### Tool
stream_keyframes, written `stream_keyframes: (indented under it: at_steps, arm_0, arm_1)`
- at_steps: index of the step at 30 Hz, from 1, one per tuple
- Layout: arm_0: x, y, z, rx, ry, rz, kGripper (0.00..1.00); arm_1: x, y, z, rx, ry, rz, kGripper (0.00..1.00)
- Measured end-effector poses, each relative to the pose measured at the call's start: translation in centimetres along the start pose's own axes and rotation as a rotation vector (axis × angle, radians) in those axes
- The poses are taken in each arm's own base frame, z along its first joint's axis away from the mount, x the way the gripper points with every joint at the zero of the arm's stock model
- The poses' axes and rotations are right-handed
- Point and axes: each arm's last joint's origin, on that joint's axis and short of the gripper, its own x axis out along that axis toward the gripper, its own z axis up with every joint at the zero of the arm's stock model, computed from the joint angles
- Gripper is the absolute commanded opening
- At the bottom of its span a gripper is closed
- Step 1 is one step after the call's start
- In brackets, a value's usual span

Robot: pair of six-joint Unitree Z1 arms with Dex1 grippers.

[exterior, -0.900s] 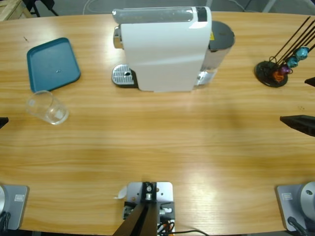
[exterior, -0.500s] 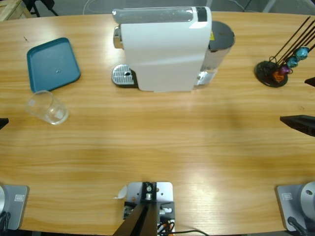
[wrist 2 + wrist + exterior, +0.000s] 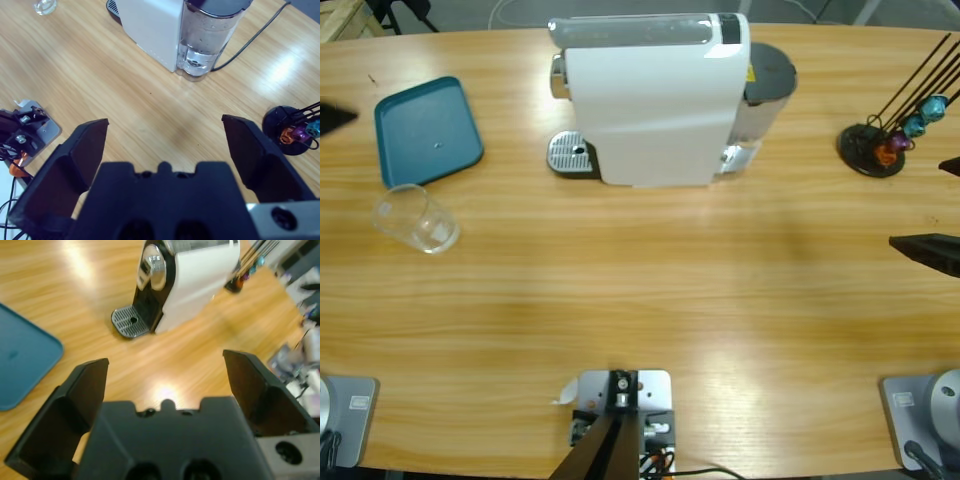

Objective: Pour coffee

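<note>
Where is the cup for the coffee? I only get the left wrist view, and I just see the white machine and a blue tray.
Observer: In the high view, a clear glass stands on the table beside the teal tray's near corner. It is not under the coffee machine's spout.
Operator: Is there coffee in it?
Observer: No brown liquid shows in it; it looks empty.
Operator: Does the machine have water?
Observer: Yes, the right wrist view shows water in the tank at its back.
</note>
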Motion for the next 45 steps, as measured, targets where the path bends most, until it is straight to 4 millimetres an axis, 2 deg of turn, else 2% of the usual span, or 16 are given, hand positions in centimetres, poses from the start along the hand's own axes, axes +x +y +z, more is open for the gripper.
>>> stream_keyframes:
  at_steps: [4, 8, 12, 16, 20, 25, 29, 31, 39, 43, 45]
  arm_0:
    - [2.7, 0.6, 2.5, -0.144, -0.042, -0.034, 0.978]
    - [5.7, 2.5, 4.5, -0.313, -0.064, -0.057, 0.977]
    - [9.3, 3.9, 5.8, -0.383, -0.031, -0.103, 0.975]
    - [12.1, 4.7, 7.2, -0.442, 0.012, -0.149, 0.931]
    - [14.2, 5.2, 8.0, -0.457, 0.050, -0.181, 0.931]
    - [16.9, 6.2, 7.4, -0.484, 0.139, -0.252, 0.908]
    - [17.9, 6.4, 7.6, -0.476, 0.151, -0.302, 0.810]
    - [18.1, 6.3, 8.1, -0.467, 0.140, -0.312, 0.653]
    - [19.2, 6.4, 8.3, -0.481, 0.158, -0.336, 0.564]
    - [19.8, 6.5, 8.1, -0.491, 0.174, -0.341, 0.259]
    - [19.8, 6.4, 8.2, -0.487, 0.167, -0.346, 0.196]
  arm_1:
    - [0.0, 0.0, 0.0, 0.001, 0.000, -0.001, 1.000]
    - [0.0, 0.0, 0.0, 0.004, 0.000, -0.003, 1.000]
    - [0.0, 0.0, 0.0, 0.004, -0.003, -0.004, 1.000]
    - [0.0, 0.0, 0.0, 0.008, -0.003, -0.009, 1.000]
    - [0.0, -0.1, 0.0, 0.011, -0.003, -0.013, 1.000]
    - [0.0, -0.1, 0.1, 0.012, -0.010, -0.021, 1.000]
    - [0.0, -0.1, 0.1, 0.012, -0.012, -0.021, 1.000]
    - [0.0, -0.1, 0.1, 0.012, -0.012, -0.021, 1.000]
    - [0.0, -0.1, 0.1, 0.012, -0.012, -0.021, 1.000]
    - [0.0, -0.1, 0.1, 0.012, -0.012, -0.021, 1.000]
    - [0.0, -0.1, 0.1, 0.012, -0.012, -0.021, 1.000]
